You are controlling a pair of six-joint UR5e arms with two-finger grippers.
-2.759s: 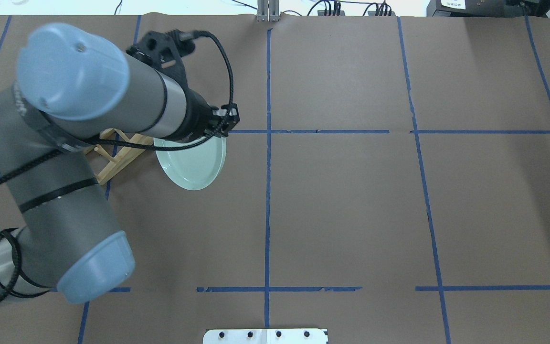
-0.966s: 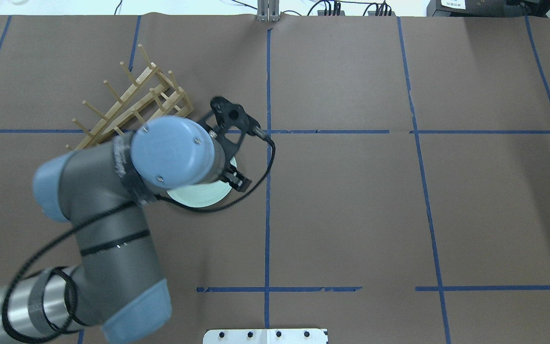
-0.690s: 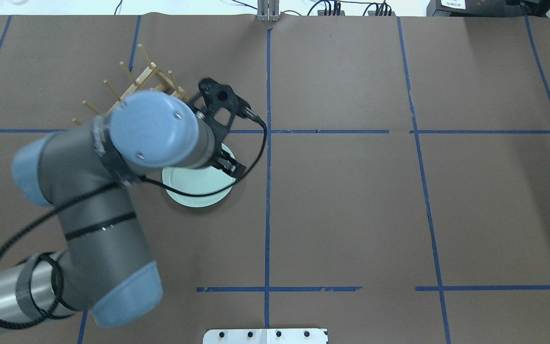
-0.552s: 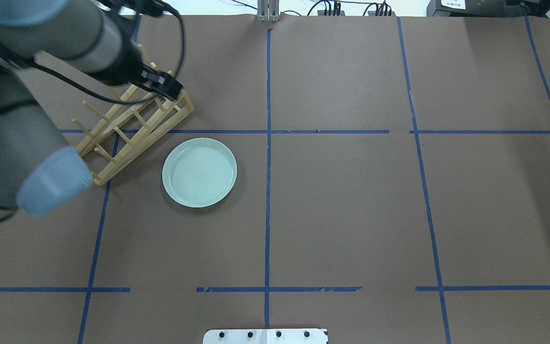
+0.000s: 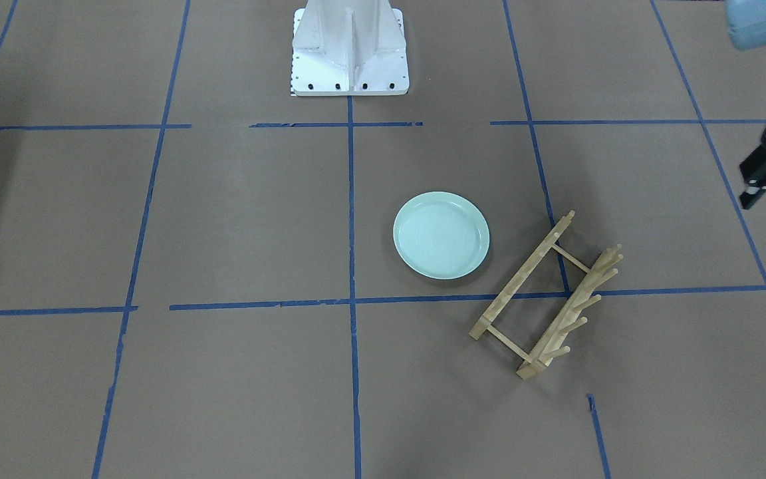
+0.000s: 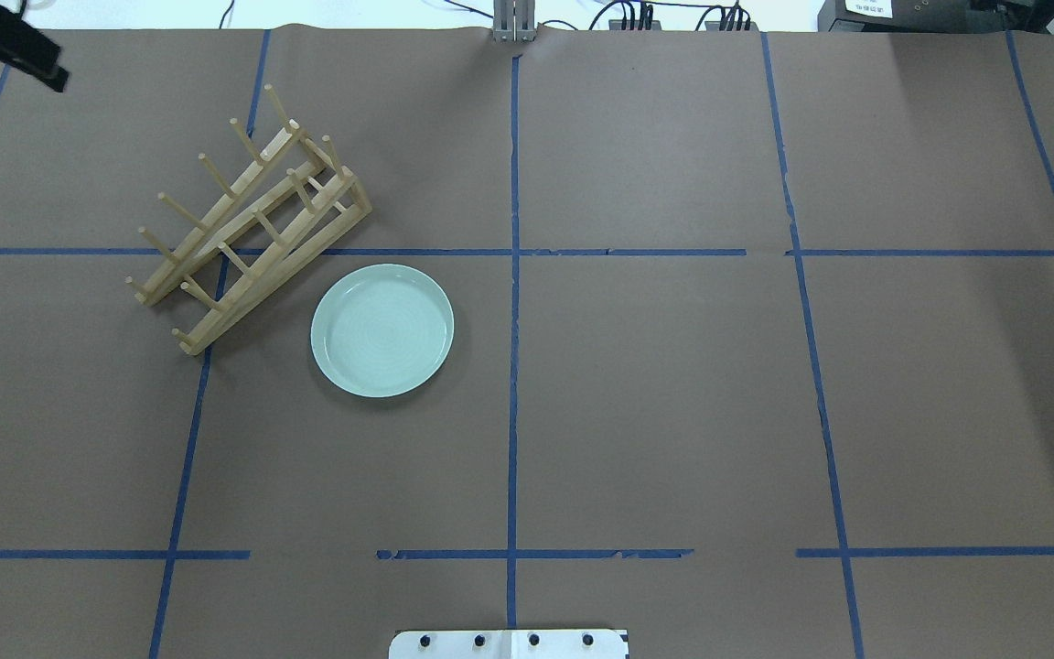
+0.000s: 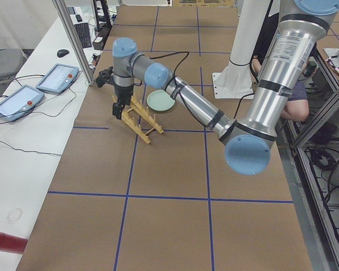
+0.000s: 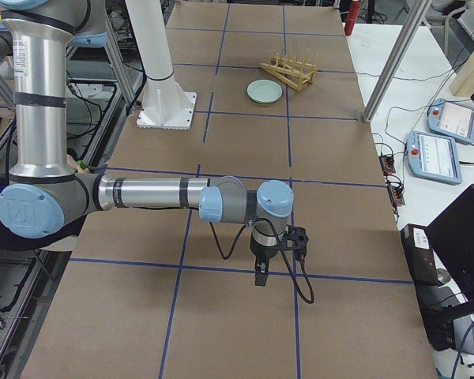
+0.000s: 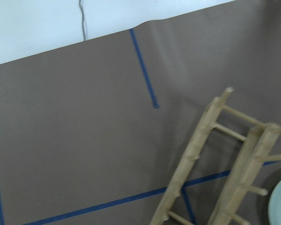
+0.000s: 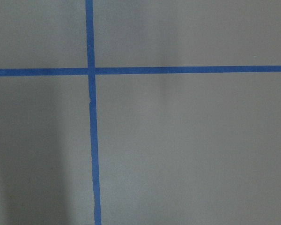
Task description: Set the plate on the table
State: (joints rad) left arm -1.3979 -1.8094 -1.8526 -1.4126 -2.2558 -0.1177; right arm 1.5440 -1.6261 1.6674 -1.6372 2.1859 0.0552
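Left tool hangs pointing down, clear of plate on table.

The table is a wide brown paper surface, gridded with blue tape. The plate lies flat on it, rim up, left of the centre line and just on the near side of a cross line, touching neither. To its far left a rack sits askew over a tape crossing, pegs up, close to the plate but apart from it. A white base stands at the near edge, mid-table.
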